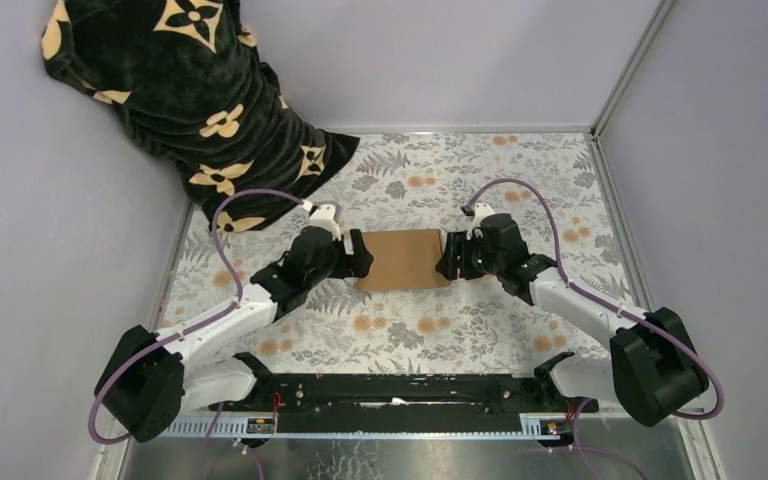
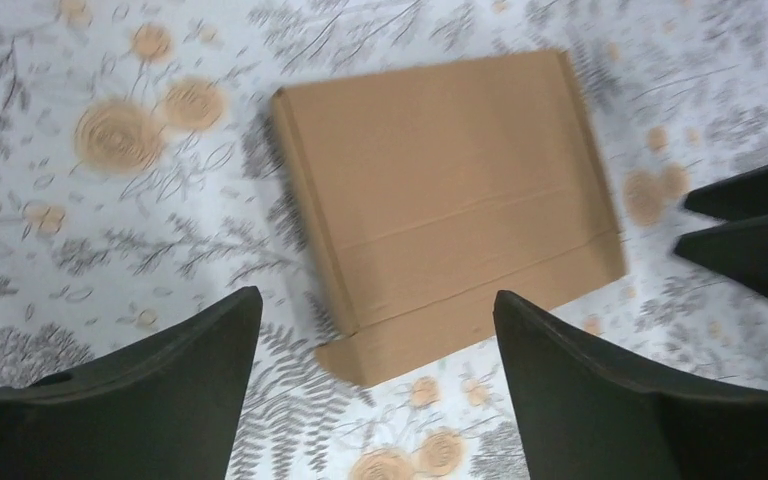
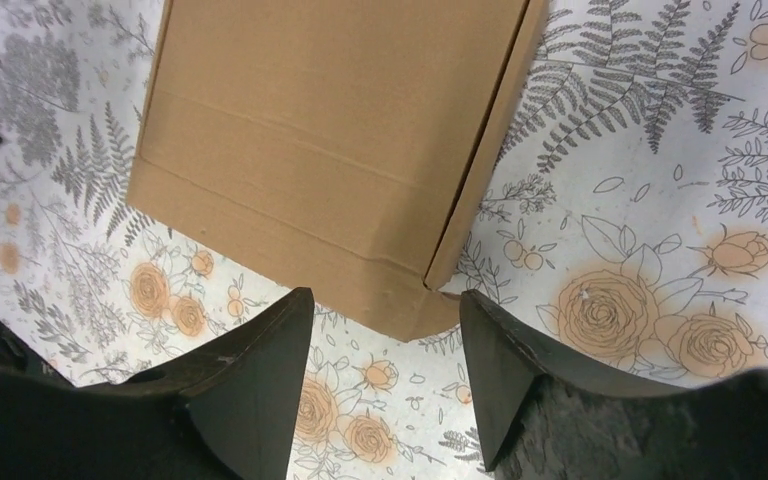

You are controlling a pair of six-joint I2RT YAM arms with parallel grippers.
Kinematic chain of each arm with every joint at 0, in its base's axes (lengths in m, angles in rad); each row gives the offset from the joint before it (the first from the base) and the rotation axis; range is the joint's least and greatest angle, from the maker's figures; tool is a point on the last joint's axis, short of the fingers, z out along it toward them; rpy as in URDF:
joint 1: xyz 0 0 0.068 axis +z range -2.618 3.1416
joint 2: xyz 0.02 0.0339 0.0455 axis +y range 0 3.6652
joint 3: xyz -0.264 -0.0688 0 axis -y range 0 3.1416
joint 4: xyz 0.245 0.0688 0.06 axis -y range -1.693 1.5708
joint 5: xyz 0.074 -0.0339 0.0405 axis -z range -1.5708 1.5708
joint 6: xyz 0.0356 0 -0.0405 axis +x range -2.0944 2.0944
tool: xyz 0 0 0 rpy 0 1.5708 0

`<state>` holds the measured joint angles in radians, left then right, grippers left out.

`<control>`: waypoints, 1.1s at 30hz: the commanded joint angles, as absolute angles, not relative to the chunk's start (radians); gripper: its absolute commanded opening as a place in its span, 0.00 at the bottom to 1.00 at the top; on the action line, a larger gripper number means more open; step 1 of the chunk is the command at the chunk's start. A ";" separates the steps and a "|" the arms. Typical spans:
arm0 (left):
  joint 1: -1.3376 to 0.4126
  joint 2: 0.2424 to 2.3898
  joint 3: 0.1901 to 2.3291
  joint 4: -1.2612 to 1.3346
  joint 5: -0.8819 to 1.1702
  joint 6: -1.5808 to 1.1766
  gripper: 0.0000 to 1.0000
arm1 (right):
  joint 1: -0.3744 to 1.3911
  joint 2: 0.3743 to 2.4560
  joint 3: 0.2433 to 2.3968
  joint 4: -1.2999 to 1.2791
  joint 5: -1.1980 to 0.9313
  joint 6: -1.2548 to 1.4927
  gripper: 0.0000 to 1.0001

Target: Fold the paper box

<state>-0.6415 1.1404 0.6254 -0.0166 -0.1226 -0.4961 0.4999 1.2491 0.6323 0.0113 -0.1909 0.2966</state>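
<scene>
Brown, flat corrugated-cardboard paper box [image 1: 403, 259] laid mid floral-print worktop [image 1: 410, 330], long axis 9-to-3 o'clock. Left gripper [image 1: 357, 256] spread wide, empty, at 9 o'clock end; right gripper [image 1: 448, 258] parted, empty, at 3 o'clock end. Both equally near.

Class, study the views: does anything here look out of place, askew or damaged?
Only the black patterned cloth heaped in the far left corner, spilling onto the table, looks out of place. The paper box lies flat, apparently intact.

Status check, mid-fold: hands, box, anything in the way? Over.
Left hand open, right hand open, neither gripping. Paper box lies flat on table between them. Black patterned cloth at far-left corner, apart from box.
</scene>
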 commanded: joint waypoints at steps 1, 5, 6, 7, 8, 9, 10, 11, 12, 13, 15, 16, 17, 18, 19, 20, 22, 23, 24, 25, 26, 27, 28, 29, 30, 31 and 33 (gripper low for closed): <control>-0.584 1.146 0.529 0.151 -0.074 -0.558 0.82 | 0.447 1.253 0.601 0.138 -0.300 0.337 0.64; -0.548 1.158 0.473 0.261 -0.006 -0.573 0.23 | 0.409 1.286 0.596 0.204 -0.366 0.364 0.61; -0.545 1.165 0.473 0.268 -0.005 -0.569 0.21 | 0.404 1.301 0.602 0.215 -0.378 0.365 0.58; -0.543 1.172 0.478 0.272 0.018 -0.564 0.20 | 0.404 1.320 0.615 0.217 -0.386 0.362 0.54; -0.543 1.177 0.482 0.273 0.035 -0.561 0.19 | 0.403 1.339 0.633 0.206 -0.400 0.353 0.50; -0.543 1.178 0.486 0.271 0.043 -0.559 0.19 | 0.403 1.359 0.653 0.191 -0.409 0.345 0.47; -0.543 1.178 0.488 0.269 0.048 -0.558 0.19 | 0.403 1.374 0.669 0.180 -0.413 0.337 0.44; -0.543 1.178 0.491 0.269 0.051 -0.556 0.19 | 0.403 1.388 0.684 0.166 -0.413 0.330 0.43; -0.543 1.181 0.494 0.266 0.049 -0.555 0.19 | 0.405 1.396 0.695 0.147 -0.405 0.325 0.42; -0.542 1.186 0.498 0.260 0.044 -0.550 0.19 | 0.408 1.400 0.709 0.124 -0.377 0.316 0.41; -0.543 1.199 0.513 0.250 0.051 -0.542 0.18 | 0.420 1.397 0.731 0.077 -0.310 0.292 0.38; -0.543 1.207 0.517 0.251 0.060 -0.540 0.18 | 0.426 1.394 0.738 0.064 -0.293 0.282 0.37; -0.543 1.217 0.523 0.253 0.076 -0.539 0.18 | 0.433 1.390 0.745 0.051 -0.285 0.274 0.36; -0.543 1.228 0.531 0.253 0.092 -0.536 0.17 | 0.443 1.387 0.753 0.038 -0.273 0.266 0.36; -0.544 1.242 0.541 0.247 0.106 -0.531 0.14 | 0.455 1.388 0.763 0.022 -0.259 0.256 0.36; -0.545 1.256 0.551 0.239 0.115 -0.531 0.12 | 0.468 1.391 0.773 0.010 -0.245 0.248 0.35; -0.546 1.277 0.561 0.224 0.124 -0.530 0.11 | 0.488 1.405 0.785 0.006 -0.234 0.236 0.34; -0.547 1.282 0.558 0.225 0.128 -0.532 0.11 | 0.499 1.415 0.792 -0.020 -0.229 0.233 0.33; -0.548 1.287 0.558 0.229 0.134 -0.535 0.11 | 0.512 1.427 0.799 -0.035 -0.220 0.229 0.31; -0.550 1.292 0.557 0.232 0.141 -0.539 0.11 | 0.526 1.438 0.807 -0.045 -0.211 0.226 0.31; -0.554 1.298 0.557 0.234 0.147 -0.543 0.11 | 0.538 1.450 0.812 -0.047 -0.204 0.226 0.30; -0.559 1.302 0.557 0.235 0.148 -0.546 0.11 | 0.547 1.459 0.811 -0.046 -0.194 0.228 0.30; -0.566 1.308 0.557 0.236 0.143 -0.547 0.11 | 0.555 1.467 0.810 -0.043 -0.187 0.231 0.30; -0.573 1.316 0.556 0.238 0.138 -0.546 0.11 | 0.561 1.476 0.808 -0.038 -0.184 0.237 0.30; -0.577 1.324 0.555 0.241 0.135 -0.546 0.11 | 0.565 1.484 0.805 -0.033 -0.180 0.241 0.30; -0.580 1.334 0.552 0.247 0.132 -0.548 0.11 | 0.567 1.493 0.799 -0.027 -0.178 0.245 0.30; -0.583 1.354 0.544 0.262 0.132 -0.551 0.10 | 0.568 1.525 0.795 -0.018 -0.166 0.255 0.29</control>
